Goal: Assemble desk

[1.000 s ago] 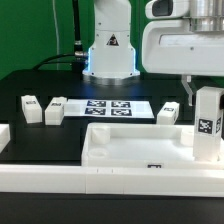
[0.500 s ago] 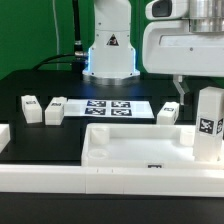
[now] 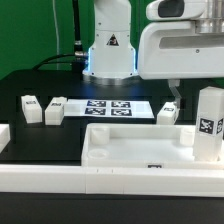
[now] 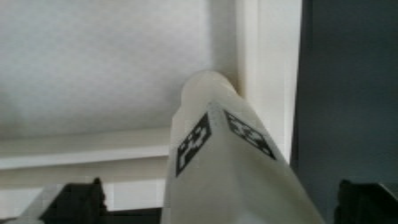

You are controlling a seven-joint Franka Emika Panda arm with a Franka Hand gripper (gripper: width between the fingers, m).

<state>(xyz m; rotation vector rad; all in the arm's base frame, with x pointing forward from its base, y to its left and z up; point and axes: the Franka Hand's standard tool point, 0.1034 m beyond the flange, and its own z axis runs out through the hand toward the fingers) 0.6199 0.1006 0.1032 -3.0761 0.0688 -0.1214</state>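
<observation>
The white tray-like tabletop (image 3: pixel 135 150) lies at the front of the table. One white tagged leg (image 3: pixel 208 124) stands upright in its corner on the exterior view's right. It also shows in the wrist view (image 4: pixel 228 150), reaching up between my fingers. My gripper (image 3: pixel 186 86) hangs just above and around the leg's top. It is open, and its dark fingertips (image 4: pixel 80 203) stand well clear of the leg on both sides. Three more legs lie loose on the table: two (image 3: pixel 31 108) (image 3: pixel 55 110) at the exterior view's left and one (image 3: pixel 168 113) behind the tabletop.
The marker board (image 3: pixel 108 108) lies flat behind the tabletop. The robot's base (image 3: pixel 110 55) stands behind it. A long white rail (image 3: pixel 90 181) runs along the front edge. A white block (image 3: pixel 3 135) sits at the exterior view's left edge.
My gripper has opened above the upright leg. The leg and the other parts have not moved.
</observation>
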